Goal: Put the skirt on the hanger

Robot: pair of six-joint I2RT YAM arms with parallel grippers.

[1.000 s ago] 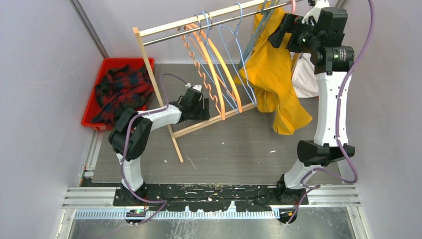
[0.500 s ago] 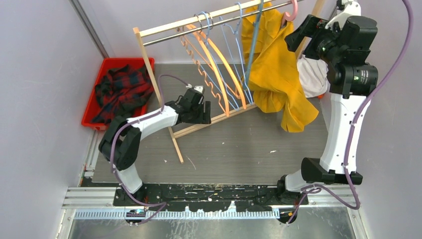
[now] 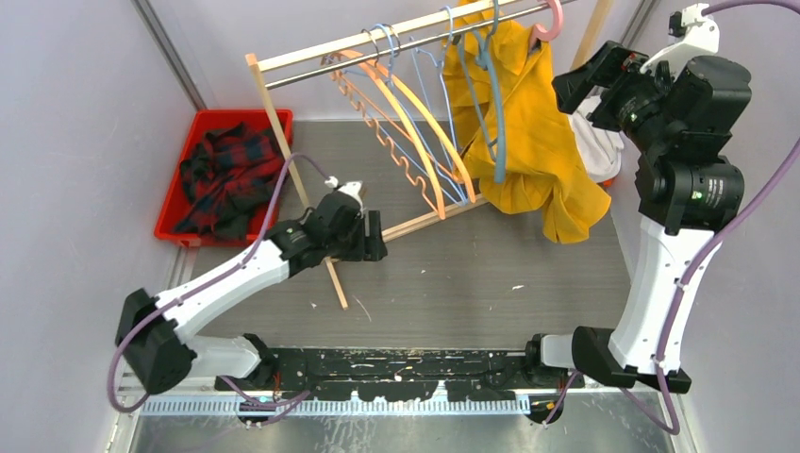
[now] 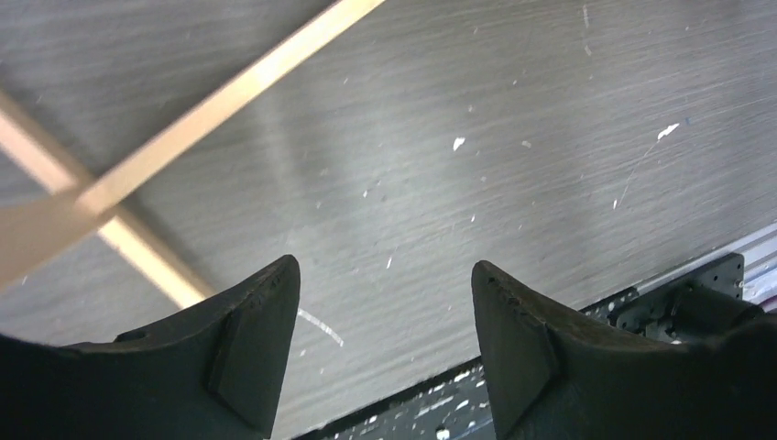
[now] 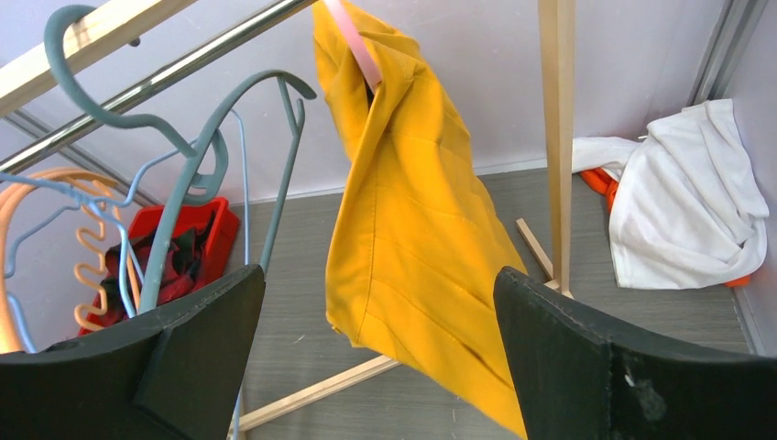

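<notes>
The yellow skirt (image 3: 533,132) hangs from a pink hanger (image 3: 551,19) on the metal rail (image 3: 396,44) at the back right; it also shows in the right wrist view (image 5: 412,238), hanging free. My right gripper (image 3: 577,80) is raised just right of the skirt, open and empty, apart from the cloth; in its own view the right gripper (image 5: 380,367) has its jaws wide apart. My left gripper (image 3: 373,236) is low beside the rack's wooden foot (image 3: 330,274), open and empty; the left wrist view shows that gripper (image 4: 385,357) over bare floor.
Orange, blue and grey-blue hangers (image 3: 425,142) hang left of the skirt. A red bin (image 3: 189,160) with plaid cloth stands at the left. A white cloth (image 3: 594,151) lies at the right, behind the rack's wooden post (image 5: 555,137).
My right gripper has drawn back right and up from the skirt, which still hangs on the rail. My left arm has pulled back toward the near left, higher.
</notes>
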